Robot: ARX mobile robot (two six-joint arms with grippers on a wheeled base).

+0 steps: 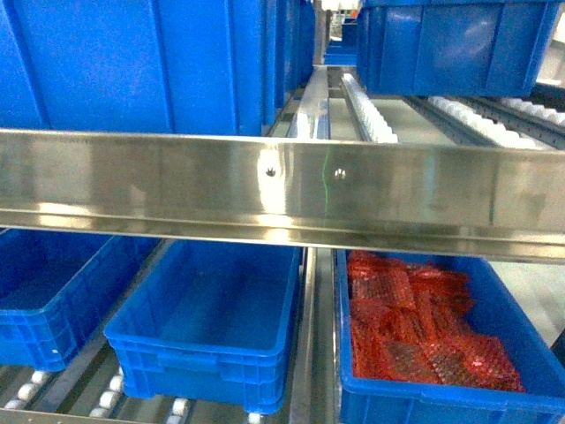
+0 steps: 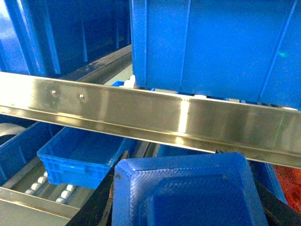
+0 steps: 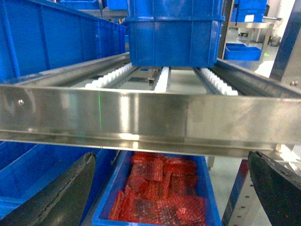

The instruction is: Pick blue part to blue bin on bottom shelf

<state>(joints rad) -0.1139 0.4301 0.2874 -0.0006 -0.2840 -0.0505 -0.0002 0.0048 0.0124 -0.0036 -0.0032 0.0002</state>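
A wide stainless-steel front bar (image 1: 282,190) with two small bolts crosses the rack. Above it, large blue crates (image 1: 150,62) stand on the upper level's white rollers (image 1: 366,110). Below the bar, to the right, a blue crate (image 1: 441,402) holds red bubble-wrap packets (image 1: 415,322) (heaped loosely). Below the bar at far left sits another blue crate (image 1: 44,305).

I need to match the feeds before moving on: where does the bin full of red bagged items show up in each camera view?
Head: the bin of red bags sits lower right, under the steel front bar.
Left wrist: only a sliver of red at the far right edge, below the bar; the blue part fills the foreground.
Right wrist: bottom centre, between the dark gripper fingers.
Shared landmark: the steel front bar crossing every view.
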